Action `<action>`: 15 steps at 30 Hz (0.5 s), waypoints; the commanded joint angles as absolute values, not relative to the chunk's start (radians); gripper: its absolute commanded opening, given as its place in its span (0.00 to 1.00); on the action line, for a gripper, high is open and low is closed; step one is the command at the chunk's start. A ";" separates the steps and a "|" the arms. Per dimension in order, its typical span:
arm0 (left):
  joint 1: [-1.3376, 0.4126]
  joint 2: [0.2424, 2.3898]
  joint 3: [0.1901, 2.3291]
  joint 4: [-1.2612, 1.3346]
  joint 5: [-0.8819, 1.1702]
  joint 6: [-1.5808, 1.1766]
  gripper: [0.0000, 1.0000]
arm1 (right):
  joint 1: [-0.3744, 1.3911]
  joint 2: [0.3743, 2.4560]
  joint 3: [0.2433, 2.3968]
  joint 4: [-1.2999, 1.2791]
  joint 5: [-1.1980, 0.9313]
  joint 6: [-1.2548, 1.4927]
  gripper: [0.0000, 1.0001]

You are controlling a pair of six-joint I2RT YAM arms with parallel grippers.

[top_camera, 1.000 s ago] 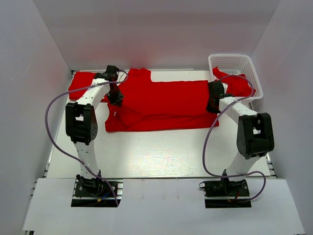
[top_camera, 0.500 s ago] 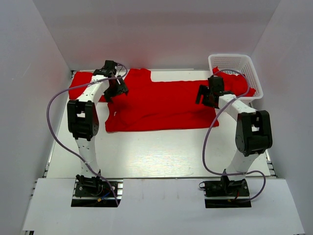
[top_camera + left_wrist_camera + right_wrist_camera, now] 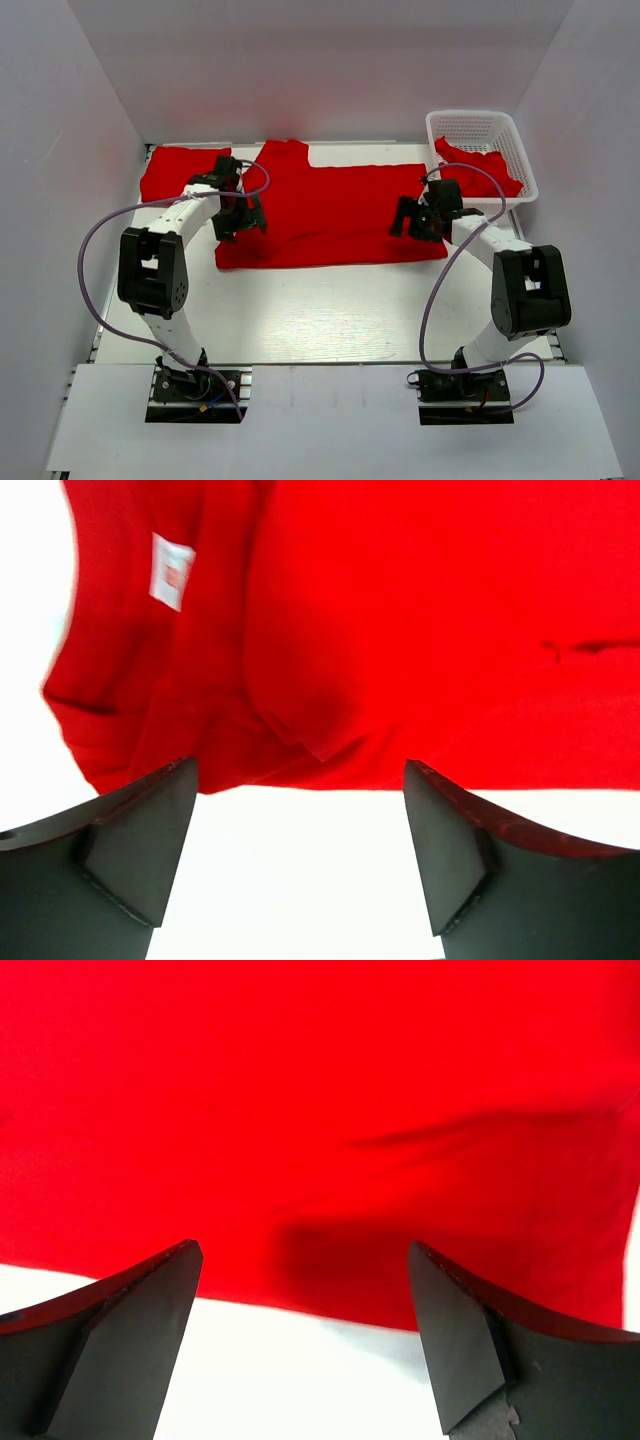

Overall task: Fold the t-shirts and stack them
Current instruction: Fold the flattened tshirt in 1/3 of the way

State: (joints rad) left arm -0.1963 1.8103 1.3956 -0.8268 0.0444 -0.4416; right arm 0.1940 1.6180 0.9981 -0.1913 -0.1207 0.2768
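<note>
folding is under way: with left gripper (image 3: 242,219) and right gripper (image 3: 413,219) both spread wide and empty above the t-shirt's (image 3: 330,212) near edge, you should next lower and pinch that edge.

Near half of table (image 3: 330,310) bare: wide lane between arms. Far half covered by spread shirt (image 3: 340,205). Second shirt (image 3: 165,170) fills far-left corner. Basket (image 3: 480,130) blocks far-right corner, third shirt (image 3: 482,172) heaped inside. Side walls close. Left gripper (image 3: 245,215) and right gripper (image 3: 408,218) gape at spread shirt's near edge, nothing between fingers.
</note>
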 commanded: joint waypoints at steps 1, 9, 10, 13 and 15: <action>-0.215 1.752 1.350 -0.761 0.104 -0.403 0.91 | 0.196 1.597 0.970 -0.167 -0.163 0.268 0.89; -0.233 1.776 1.307 -0.707 0.083 -0.425 0.80 | 0.195 1.617 0.942 -0.164 -0.169 0.270 0.91; -0.233 1.776 1.307 -0.707 0.071 -0.425 0.80 | 0.195 1.621 0.942 -0.167 -0.163 0.268 0.91; -0.233 1.796 1.298 -0.689 0.071 -0.425 0.78 | 0.195 1.629 0.942 -0.167 -0.161 0.268 0.91; -0.233 1.811 1.298 -0.689 0.071 -0.436 0.77 | 0.193 1.634 0.942 -0.167 -0.161 0.267 0.91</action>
